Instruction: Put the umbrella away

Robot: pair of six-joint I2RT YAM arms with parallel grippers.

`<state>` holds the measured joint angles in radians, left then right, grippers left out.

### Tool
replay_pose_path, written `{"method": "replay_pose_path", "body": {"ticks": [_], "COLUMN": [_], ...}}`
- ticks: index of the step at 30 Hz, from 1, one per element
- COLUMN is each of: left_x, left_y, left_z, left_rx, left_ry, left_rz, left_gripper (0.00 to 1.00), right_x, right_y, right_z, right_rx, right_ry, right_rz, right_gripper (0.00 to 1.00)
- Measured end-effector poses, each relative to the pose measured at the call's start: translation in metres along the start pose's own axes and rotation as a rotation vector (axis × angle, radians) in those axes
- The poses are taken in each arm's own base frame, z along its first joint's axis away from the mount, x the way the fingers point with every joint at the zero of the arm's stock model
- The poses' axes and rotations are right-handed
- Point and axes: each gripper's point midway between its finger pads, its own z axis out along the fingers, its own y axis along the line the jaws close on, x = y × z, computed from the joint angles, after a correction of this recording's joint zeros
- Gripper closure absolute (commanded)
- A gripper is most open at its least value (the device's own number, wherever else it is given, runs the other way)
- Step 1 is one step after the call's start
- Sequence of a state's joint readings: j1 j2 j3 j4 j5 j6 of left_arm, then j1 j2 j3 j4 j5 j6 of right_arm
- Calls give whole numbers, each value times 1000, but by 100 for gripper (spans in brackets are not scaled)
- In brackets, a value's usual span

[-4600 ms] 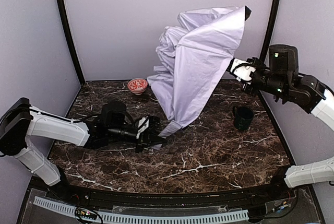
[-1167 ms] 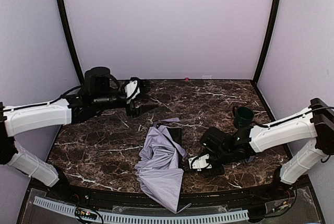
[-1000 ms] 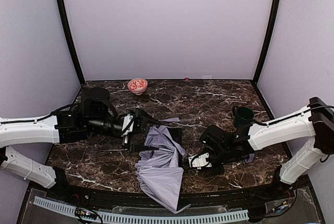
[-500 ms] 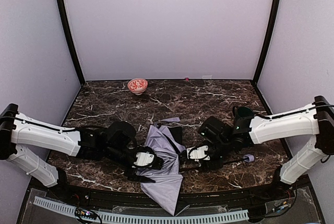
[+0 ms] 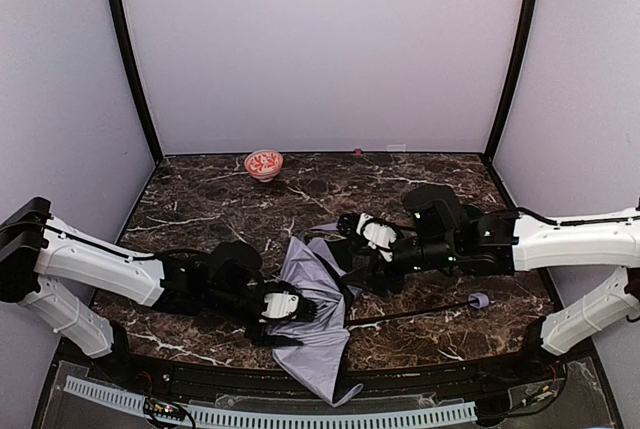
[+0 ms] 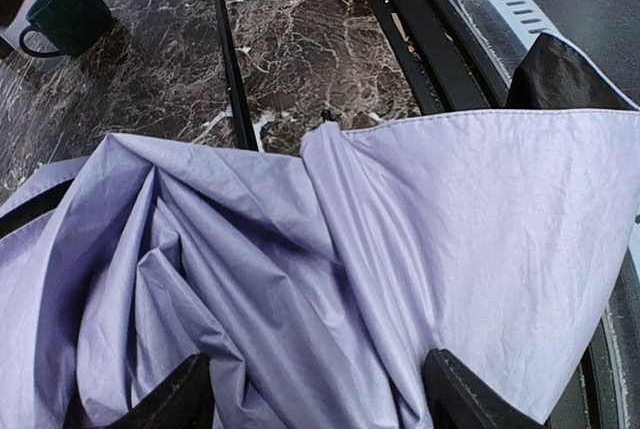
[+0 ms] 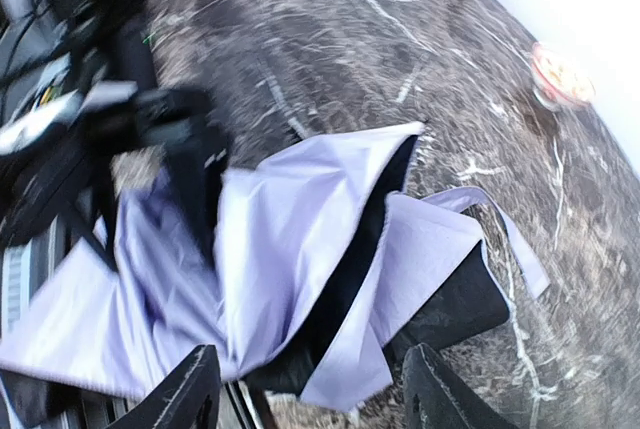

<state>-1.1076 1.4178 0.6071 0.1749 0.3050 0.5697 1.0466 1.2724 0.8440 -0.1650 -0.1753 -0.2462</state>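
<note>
The umbrella [image 5: 318, 341] lies collapsed on the table near the front edge, pale lavender fabric crumpled with black lining showing. Its thin black shaft [image 5: 410, 312] runs right to the small lavender handle [image 5: 479, 300]. My left gripper [image 5: 290, 307] rests low on the fabric's left part. In the left wrist view this gripper [image 6: 320, 404] is open, its fingers [image 6: 455, 404] wide apart with folds of umbrella fabric [image 6: 300, 249] between them. My right gripper [image 5: 348, 242] hovers at the fabric's far right edge. It [image 7: 315, 394] is open above the umbrella [image 7: 300, 219], holding nothing.
A red patterned bowl [image 5: 264, 163] stands at the back left of the marble table [image 5: 420, 179], also seen from the right wrist as the bowl [image 7: 560, 74]. The dark green mug [image 6: 65, 14] stands beyond the shaft [image 6: 230, 59]. The table's front rail [image 5: 270, 414] runs just below the fabric.
My right gripper has opened, let go of the shaft and moved up and left to the fabric's far edge. My left gripper came from the left down onto the fabric.
</note>
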Motion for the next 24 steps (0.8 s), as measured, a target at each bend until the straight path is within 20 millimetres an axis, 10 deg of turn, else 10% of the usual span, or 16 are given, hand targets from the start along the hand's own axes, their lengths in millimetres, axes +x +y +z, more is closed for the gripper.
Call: {"method": "replay_pose_path", "body": {"ticks": [12,16,24], "left_x": [-36,-57,-8], "left_y": [8,46,95], "left_z": [-31,-68,-66], "left_rx": [-22,-143,-296], "left_ry": [-142,-277,-178], "left_rz": [-29,-129,-448], "left_gripper": [26,55,45], "right_x": [-1,-18,-67], "right_y": [-38,-42,-53], "right_z": [49,46,49], "right_rx": [143,144,124], "right_ry": [-30,-71,-133], "right_rz": [295,324,438], "right_gripper": [59,60,45]}}
